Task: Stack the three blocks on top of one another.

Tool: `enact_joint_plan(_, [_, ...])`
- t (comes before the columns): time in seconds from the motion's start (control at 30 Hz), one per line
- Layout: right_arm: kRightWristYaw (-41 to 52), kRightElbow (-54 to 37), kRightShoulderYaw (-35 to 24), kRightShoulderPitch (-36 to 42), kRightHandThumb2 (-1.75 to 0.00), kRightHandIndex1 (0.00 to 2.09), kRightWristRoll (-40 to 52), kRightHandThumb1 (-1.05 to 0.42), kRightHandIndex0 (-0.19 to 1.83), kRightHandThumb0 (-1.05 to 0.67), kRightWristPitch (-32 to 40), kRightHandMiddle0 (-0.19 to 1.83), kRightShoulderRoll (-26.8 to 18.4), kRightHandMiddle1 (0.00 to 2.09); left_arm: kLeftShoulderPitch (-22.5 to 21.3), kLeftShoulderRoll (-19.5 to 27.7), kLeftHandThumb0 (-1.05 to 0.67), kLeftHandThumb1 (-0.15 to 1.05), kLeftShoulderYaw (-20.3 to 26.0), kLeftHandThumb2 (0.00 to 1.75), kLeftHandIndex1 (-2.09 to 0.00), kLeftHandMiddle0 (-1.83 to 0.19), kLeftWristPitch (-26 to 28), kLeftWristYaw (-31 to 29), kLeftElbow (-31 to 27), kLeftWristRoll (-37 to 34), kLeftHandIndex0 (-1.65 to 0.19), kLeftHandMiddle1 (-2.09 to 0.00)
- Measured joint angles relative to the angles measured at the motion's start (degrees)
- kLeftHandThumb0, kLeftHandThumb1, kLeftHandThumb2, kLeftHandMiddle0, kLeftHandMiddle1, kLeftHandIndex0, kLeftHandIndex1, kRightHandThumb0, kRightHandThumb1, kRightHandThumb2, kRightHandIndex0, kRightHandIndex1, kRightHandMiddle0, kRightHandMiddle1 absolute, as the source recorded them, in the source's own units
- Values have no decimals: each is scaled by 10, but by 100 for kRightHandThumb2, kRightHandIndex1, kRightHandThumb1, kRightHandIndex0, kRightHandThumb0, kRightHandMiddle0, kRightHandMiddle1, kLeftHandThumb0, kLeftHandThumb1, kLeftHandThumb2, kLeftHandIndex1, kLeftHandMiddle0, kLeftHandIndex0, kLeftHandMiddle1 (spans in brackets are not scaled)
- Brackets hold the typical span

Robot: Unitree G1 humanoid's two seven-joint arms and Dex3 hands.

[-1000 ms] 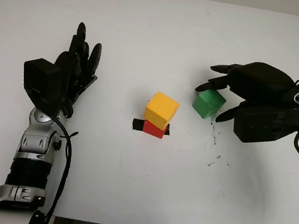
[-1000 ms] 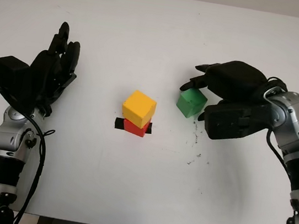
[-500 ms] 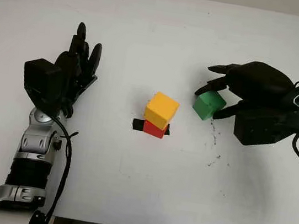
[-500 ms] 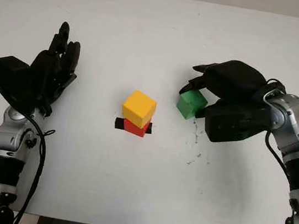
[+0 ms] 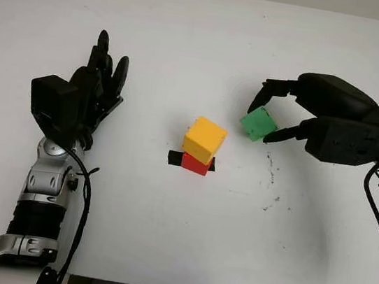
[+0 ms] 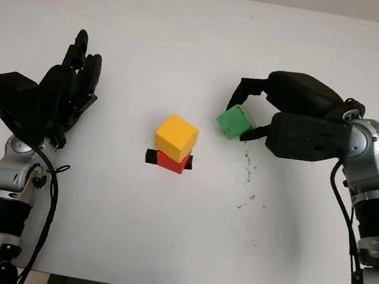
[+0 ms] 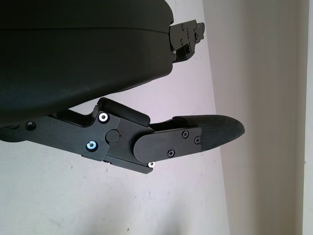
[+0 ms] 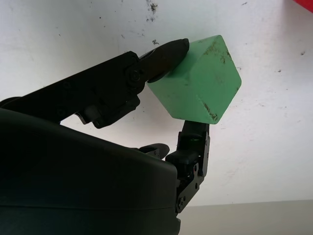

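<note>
Pinching the green block [image 5: 258, 124] between its fingertips, the right hand [image 5: 323, 122] holds it tilted above the white table [image 5: 185, 226], just right of the yellow block [image 5: 204, 139]. That one sits atop the red block [image 5: 194, 163] on black tape [image 5: 174, 157]. The left hand [image 5: 90, 93], open, hangs well apart at left.

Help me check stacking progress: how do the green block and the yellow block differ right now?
The green block is pinched in the right hand's fingers, tilted on a corner; the yellow block is held by nothing and sits on the red block. Green is off to the stack's right, yellow already in it. Both are plain cubes that look similar in size. The left hand is open, far left.
</note>
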Motion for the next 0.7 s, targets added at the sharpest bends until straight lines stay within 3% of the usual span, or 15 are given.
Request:
enact_joint_plan(0.13, [13, -41, -7, 0, -5, 6, 0, -93, 40, -32, 39, 44, 0, 129, 0, 0, -72, 105, 0, 54, 0, 19, 0, -1, 2, -1, 19, 0])
enact_joint_plan(0.33, [44, -81, -33, -7, -5, 6, 36, -93, 40, -33, 82, 40, 0, 140, -6, 0, -73, 105, 0, 54, 0, 19, -10, -2, 13, -1, 19, 0])
enact_joint_plan(0.7, [66, -161, -65, -17, -5, 6, 98, -92, 41, -36, 116, 40, 6, 148, -9, 0, -72, 105, -1, 56, 0, 19, -19, -3, 19, -4, 19, 0])
